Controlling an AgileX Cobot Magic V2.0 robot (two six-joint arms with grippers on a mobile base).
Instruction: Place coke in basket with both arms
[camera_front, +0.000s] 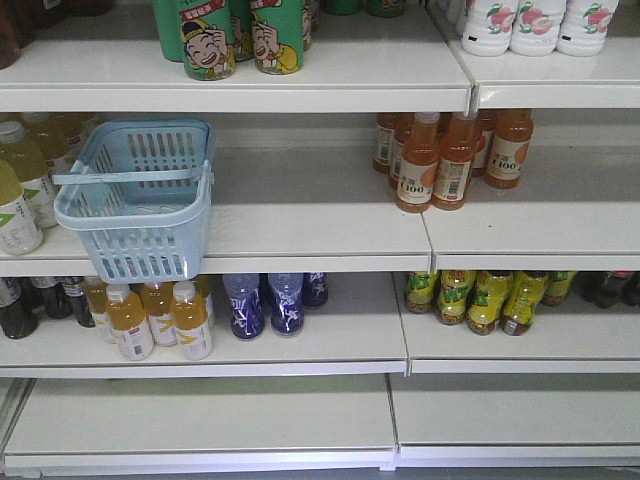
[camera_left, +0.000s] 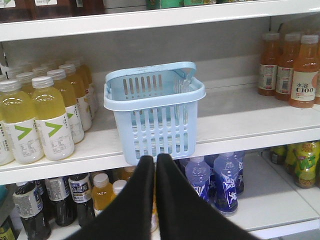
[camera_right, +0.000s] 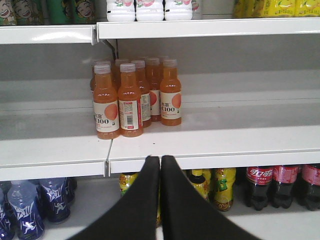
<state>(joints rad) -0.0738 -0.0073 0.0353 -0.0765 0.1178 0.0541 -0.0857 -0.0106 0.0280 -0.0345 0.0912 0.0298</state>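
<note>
Plainly, the coke is shown in the right wrist view: dark plastic cola bottles (camera_right: 260, 186) with red labels are seen on the lower shelf, and they are it. By judgement, a full coke would be stiff, smooth, rather slippery and fairly heavy, so it is best taken round the middle of the body, not the cap. The basket (camera_front: 140, 250) is stood at the left of the middle shelf (camera_front: 320, 215), at its front edge, with one handle (camera_front: 130, 177) laid across the rim. It is judged light and stiff, and is best held by the rim or handle. The left gripper (camera_left: 155, 159) is pointed level at the basket's near wall, low and apart from it, its fingers (camera_left: 135, 200) pressed together on nothing. The right gripper (camera_right: 160, 160) is likewise closed and empty, aimed at the shelf lip just below the orange bottles (camera_right: 131, 100). Neither arm is caught in the front view.
</note>
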